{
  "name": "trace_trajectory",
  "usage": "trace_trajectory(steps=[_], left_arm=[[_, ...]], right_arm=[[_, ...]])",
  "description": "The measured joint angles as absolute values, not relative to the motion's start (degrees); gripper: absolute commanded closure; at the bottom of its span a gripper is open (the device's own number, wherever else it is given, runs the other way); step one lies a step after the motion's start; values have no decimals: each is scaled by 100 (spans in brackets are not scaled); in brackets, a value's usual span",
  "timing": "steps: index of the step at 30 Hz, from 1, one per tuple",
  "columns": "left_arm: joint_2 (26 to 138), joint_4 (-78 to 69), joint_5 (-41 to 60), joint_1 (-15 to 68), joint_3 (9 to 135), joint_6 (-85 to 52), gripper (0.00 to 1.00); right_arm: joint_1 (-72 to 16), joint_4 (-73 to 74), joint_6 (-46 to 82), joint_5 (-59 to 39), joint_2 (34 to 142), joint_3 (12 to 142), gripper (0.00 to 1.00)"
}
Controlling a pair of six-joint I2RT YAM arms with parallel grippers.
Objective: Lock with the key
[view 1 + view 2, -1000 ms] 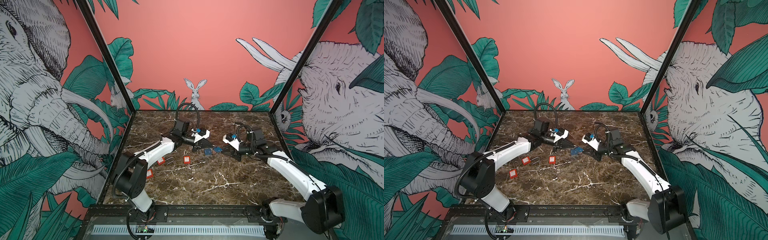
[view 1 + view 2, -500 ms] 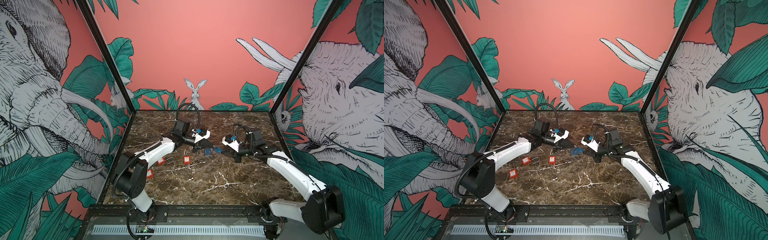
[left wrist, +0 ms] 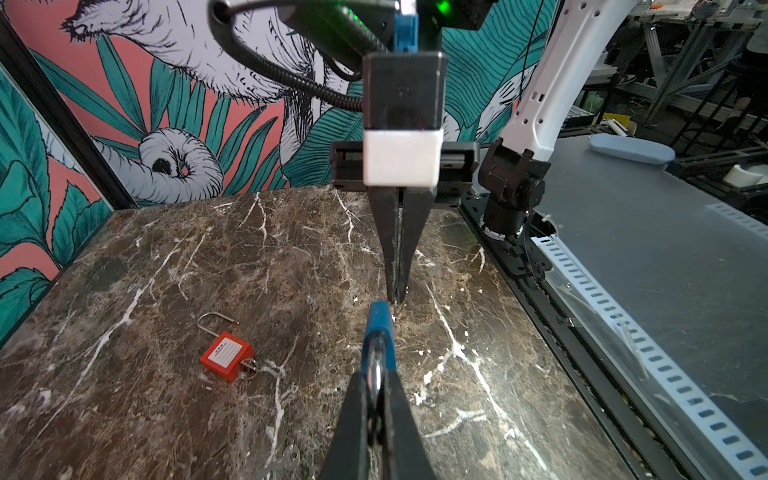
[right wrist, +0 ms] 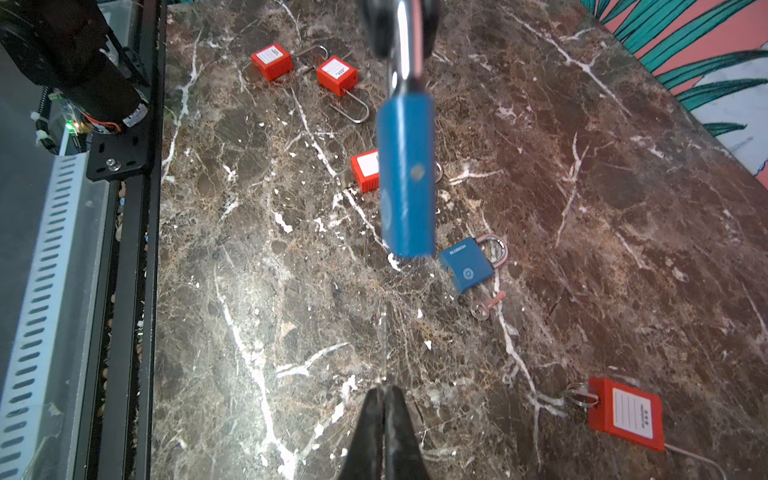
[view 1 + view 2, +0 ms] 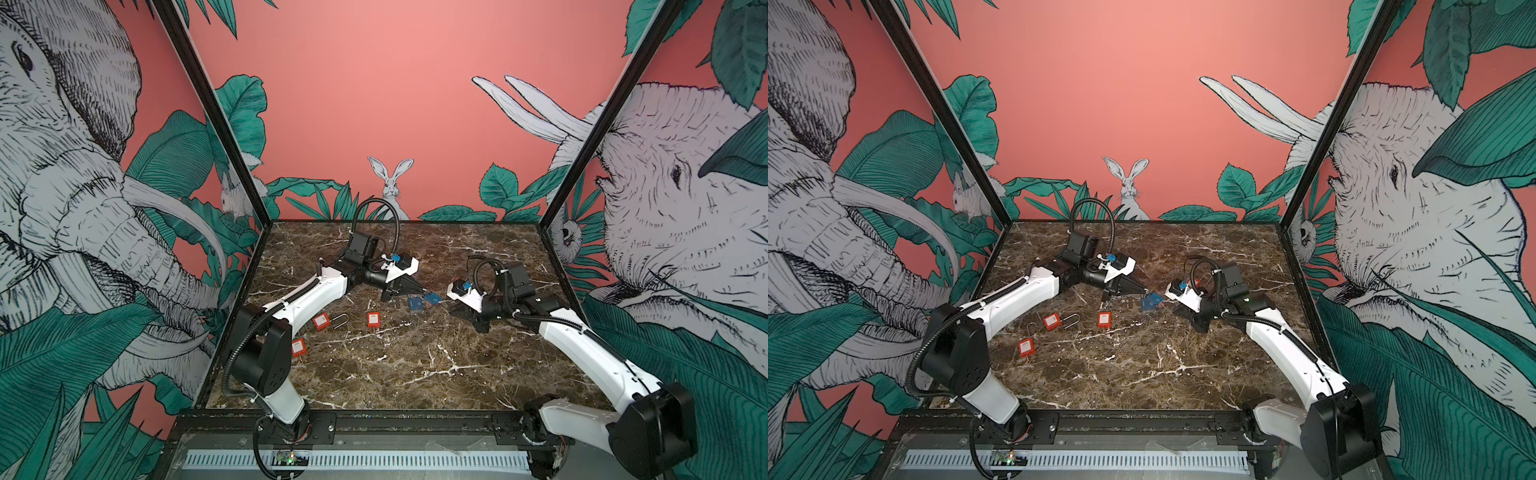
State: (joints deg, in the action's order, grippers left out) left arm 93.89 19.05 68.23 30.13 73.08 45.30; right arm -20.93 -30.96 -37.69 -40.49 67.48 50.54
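Two steps are remaining, inserting and turning: left gripper [image 3: 376, 374] is clamping the blue padlock [image 4: 407, 178] aloft by its shackle, while right gripper [image 4: 384, 390] is seemingly pinching a thin key [image 4: 384, 345] just short of it

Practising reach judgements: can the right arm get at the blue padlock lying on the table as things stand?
Probably yes: the lying padlock sits uncovered near the right tool, beside the hanging padlock; the shut jaws must open first.
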Motion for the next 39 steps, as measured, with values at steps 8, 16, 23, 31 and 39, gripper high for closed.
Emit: trace_trajectory(steps=[8, 16, 23, 31, 39], left_arm=[[10143, 4762, 5948, 2947, 9188, 6012, 100], [11045, 6788, 4272, 2947, 10250, 6654, 100], [11526, 7247, 3227, 2952, 10457, 6639, 100], [12248, 7297, 2886, 2958, 10829, 6473, 100], [12621, 7314, 2877, 2958, 10982, 6405, 100]], right_arm=[[-1953, -3111, -3605, -3769, 6624, 4890, 100], [-1907, -2781, -3092, -3430, 6479, 4484, 100], [-1907, -2102, -2528, -3332, 6379, 4226, 100], [-1922, -1603, -2158, -3317, 6445, 4200, 100], [-2005, -1439, -2069, -3321, 6455, 4200, 100]])
